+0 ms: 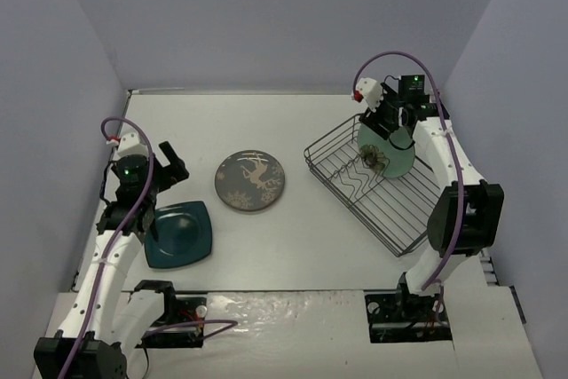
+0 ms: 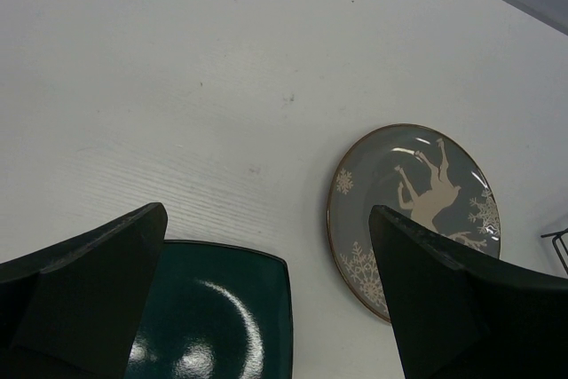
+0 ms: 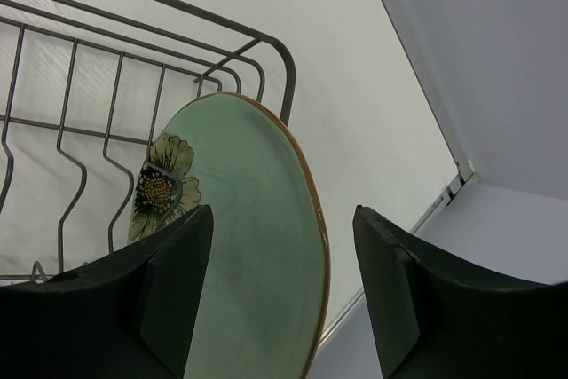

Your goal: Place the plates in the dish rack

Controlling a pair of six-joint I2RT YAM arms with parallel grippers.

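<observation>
Plates: three to load, namely the mint-green plate (image 1: pixel 395 155) with a brown flower, the grey-brown deer plate (image 1: pixel 250 181) and the square teal plate (image 1: pixel 180 235).
Rack: the dish rack (image 1: pixel 390 215) is black wire and sits at an angle on the right side of the table (image 1: pixel 293 246), in front of the right arm.
In the rack: only the mint-green plate. It stands on edge at the far end, tilted, with its lower edge down among the zigzag wires.
Right arm: the right gripper (image 1: pixel 383 123) is poised over that plate's top edge, jaws spread with the rim between them. The wrist view shows a gap between the rim and one finger, so it looks let go rather than pinched.
On the table: the deer plate lies flat near the middle, apart from the rack. The teal plate lies flat further left, close to the left arm, and the two do not touch.
Left arm: the left gripper (image 1: pixel 170 164) hangs above the table just beyond the teal plate, jaws wide apart and holding nothing.
Done so far: I'd say one plate of three is loaded, provided it stands by itself once the right arm clears.
Left to do: the deer plate and the teal plate need lifting and slotting in. Both lie flat, so getting a finger under an edge looks like the awkward part.
</observation>
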